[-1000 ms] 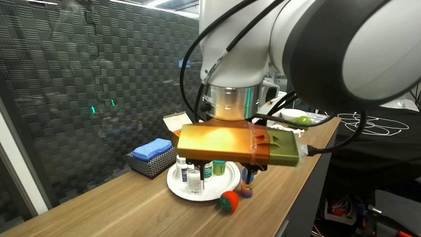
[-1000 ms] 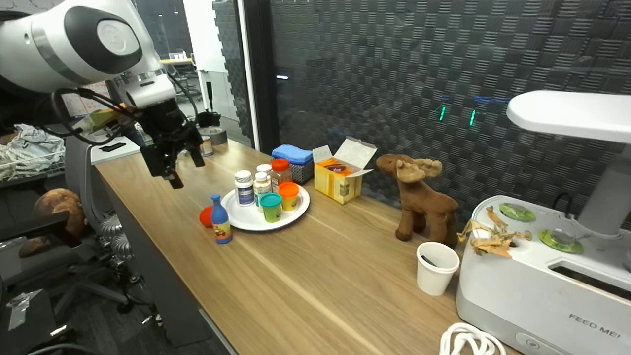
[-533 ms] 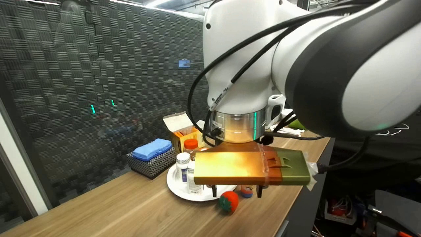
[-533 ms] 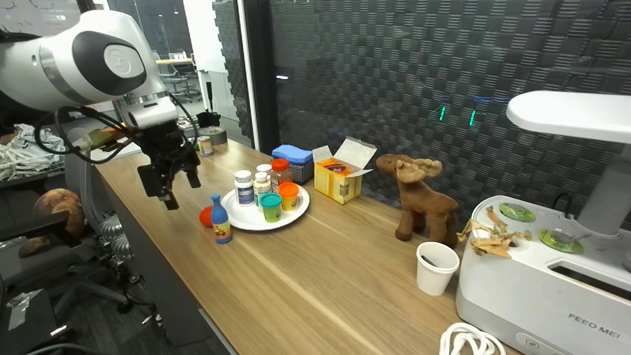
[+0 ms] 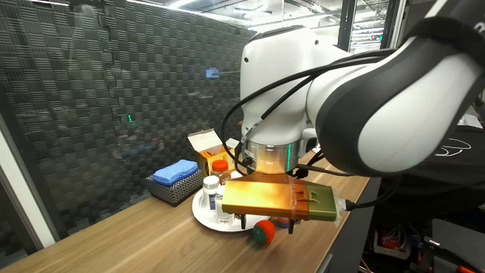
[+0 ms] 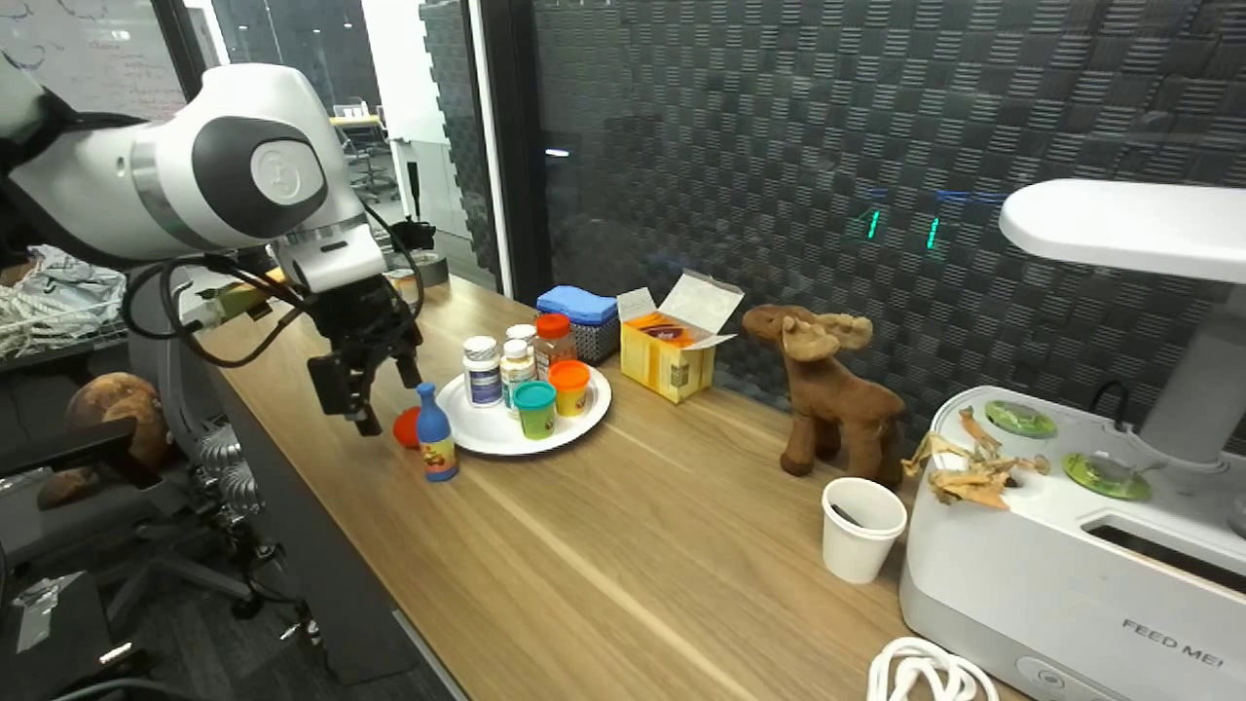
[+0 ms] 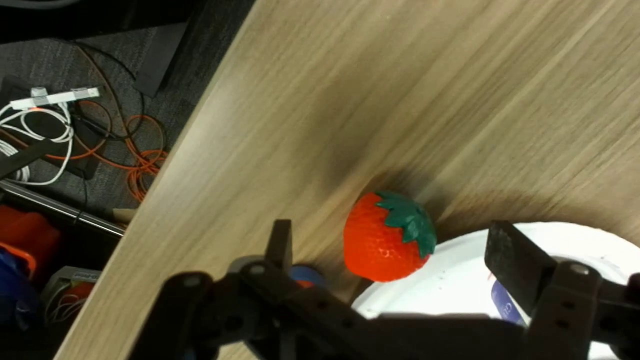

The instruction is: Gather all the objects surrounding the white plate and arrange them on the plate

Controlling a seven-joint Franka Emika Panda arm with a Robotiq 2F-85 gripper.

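A red strawberry with green leaves lies on the table beside the rim of the white plate; whether they touch I cannot tell. My gripper is open above it, and in the wrist view the fruit shows between the spread fingers, held by neither. Close by stands an upright blue bottle, mostly hidden behind my gripper in the wrist view. White pill bottles, a red-capped jar, a teal-lidded jar and an orange-lidded jar stand on the plate.
Behind the plate are an open yellow carton and a dark box with a blue cloth on top. A brown toy moose and a white paper cup stand farther along. The table's edge runs near the strawberry.
My gripper has come down and over toward the strawberry, its jaws open throughout. The strawberry, blue bottle, plate and jars have stayed where they were.
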